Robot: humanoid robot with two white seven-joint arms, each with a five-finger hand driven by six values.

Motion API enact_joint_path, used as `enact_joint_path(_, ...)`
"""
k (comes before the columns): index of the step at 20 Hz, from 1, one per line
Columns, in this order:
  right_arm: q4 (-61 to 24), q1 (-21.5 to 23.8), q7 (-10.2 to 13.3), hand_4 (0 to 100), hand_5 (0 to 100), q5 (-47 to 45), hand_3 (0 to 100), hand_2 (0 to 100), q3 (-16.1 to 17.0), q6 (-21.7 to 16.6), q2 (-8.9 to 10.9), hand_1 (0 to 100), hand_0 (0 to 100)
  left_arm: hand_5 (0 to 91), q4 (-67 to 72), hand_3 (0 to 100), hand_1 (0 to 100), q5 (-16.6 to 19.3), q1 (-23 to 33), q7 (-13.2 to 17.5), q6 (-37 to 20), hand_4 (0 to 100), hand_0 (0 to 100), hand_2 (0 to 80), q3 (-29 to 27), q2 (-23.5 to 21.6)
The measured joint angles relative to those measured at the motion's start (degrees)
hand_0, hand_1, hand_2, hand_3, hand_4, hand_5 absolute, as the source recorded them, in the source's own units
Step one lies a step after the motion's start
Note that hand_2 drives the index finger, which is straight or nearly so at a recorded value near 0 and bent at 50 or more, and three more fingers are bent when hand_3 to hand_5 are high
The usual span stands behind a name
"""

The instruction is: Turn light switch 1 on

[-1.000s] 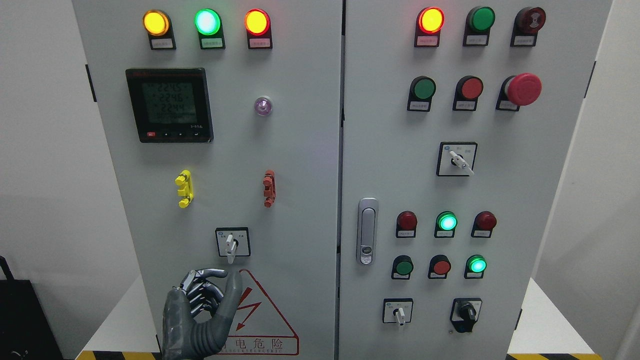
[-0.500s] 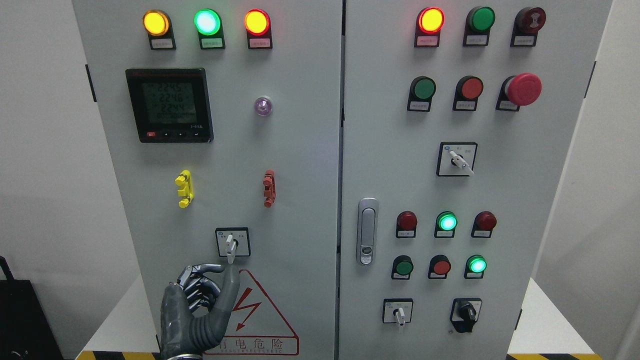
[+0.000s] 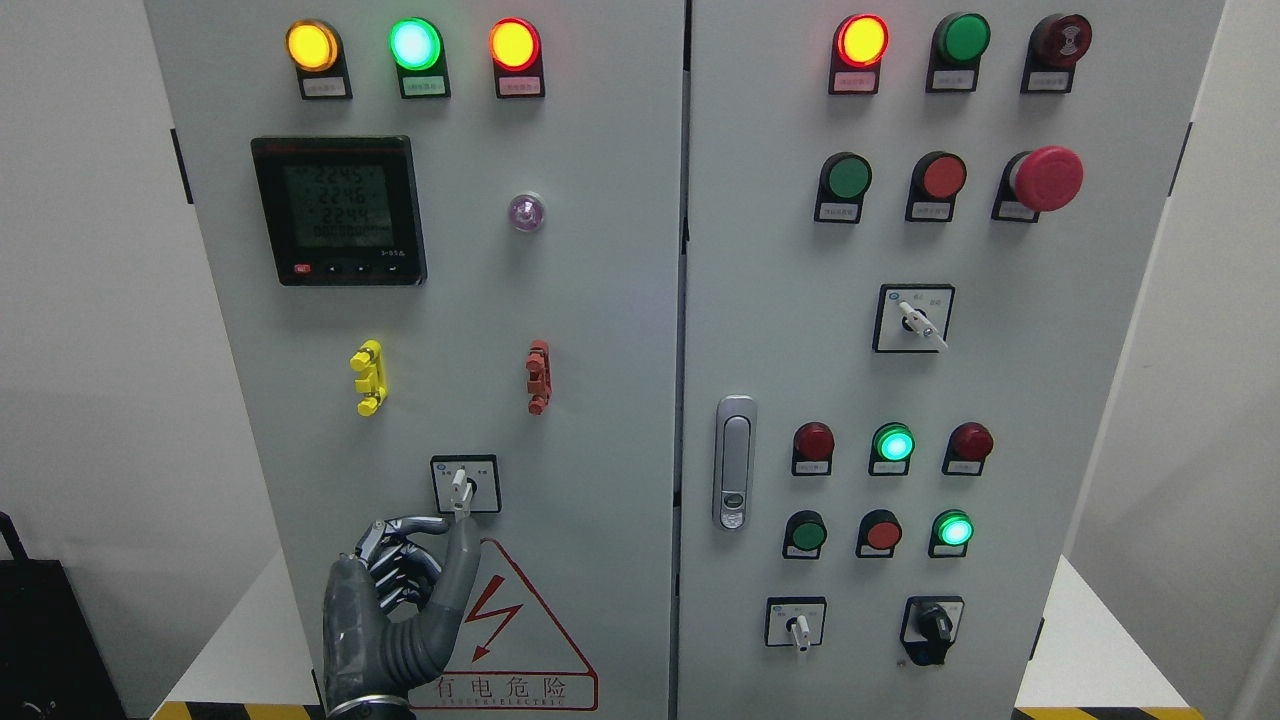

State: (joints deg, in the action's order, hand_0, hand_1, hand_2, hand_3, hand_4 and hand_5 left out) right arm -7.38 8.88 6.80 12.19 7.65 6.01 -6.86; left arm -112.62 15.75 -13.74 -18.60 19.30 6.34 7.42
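Note:
Light switch 1 is a small rotary selector [image 3: 463,483] in a black-framed square on the left cabinet door [image 3: 600,330], its white lever pointing straight down. My left hand [image 3: 452,522], dark grey, comes up from the bottom edge just below it. Its fingers are curled, with thumb and index pinched together at the lever's lower tip, and the thumb covers that tip. The right hand is out of view.
A yellow [image 3: 368,377] and a red [image 3: 538,376] clip stick out above the selector. A red-bordered warning triangle [image 3: 520,640] lies beside my hand. The right door carries a handle [image 3: 735,462], lamps, push buttons, a red mushroom stop [image 3: 1047,178] and more selectors.
My left hand has risen along the door, from under the lever to its lower tip. The lever still points down, and the lamps are unchanged.

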Motion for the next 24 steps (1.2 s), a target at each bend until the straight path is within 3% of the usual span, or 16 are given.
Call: enact_joint_path(24,0.0,0.0,0.1,0,0,0.0,0,0,0.0,0.0,0.00,0,5,84.0,0.1,91,47,0.0,-2.6,0.0,5.8,91,21,52.4,0.4,0.4)
